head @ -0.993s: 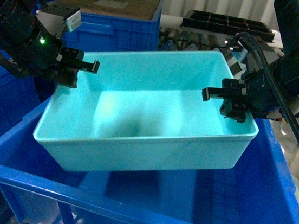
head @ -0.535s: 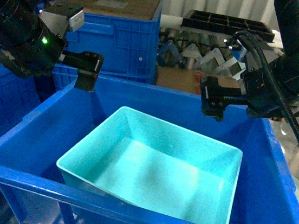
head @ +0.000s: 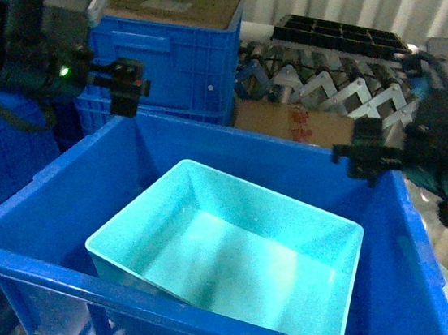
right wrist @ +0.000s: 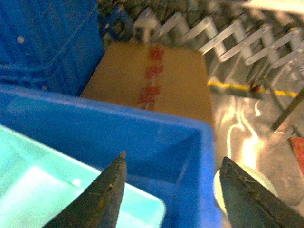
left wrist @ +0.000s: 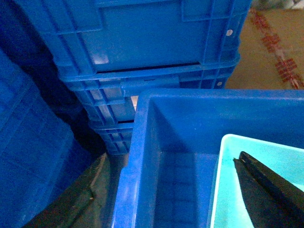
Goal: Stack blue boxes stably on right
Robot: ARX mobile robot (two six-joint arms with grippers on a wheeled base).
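The light turquoise tub (head: pixel 234 254) is sitting inside the royal-blue crate (head: pixel 408 264), filling the lower middle of the head frame; it is lying tilted, its near left corner raised against the crate's front wall and its far side lower. Its corner is also showing at the lower right of the left wrist view (left wrist: pixel 256 180) and at the lower left of the right wrist view (right wrist: pixel 61 190). The left gripper (head: pixel 127 88) is hovering at upper left, above the crate's far left corner, with its fingers spread wide and nothing between them. The right gripper (head: pixel 368 159) is hanging at the right, over the crate's far rim, its fingers (right wrist: pixel 107 192) likewise parted and gripping nothing. Behind the crate, ribbed dark blue crates (head: pixel 180 56) are standing stacked with a sheet of cardboard (head: pixel 175 2) on top. A cardboard box (head: pixel 291 123) is lying just beyond the far rim, and a black compartment tray (head: pixel 338 36) is resting on a roller conveyor (head: pixel 324 86) at upper right.
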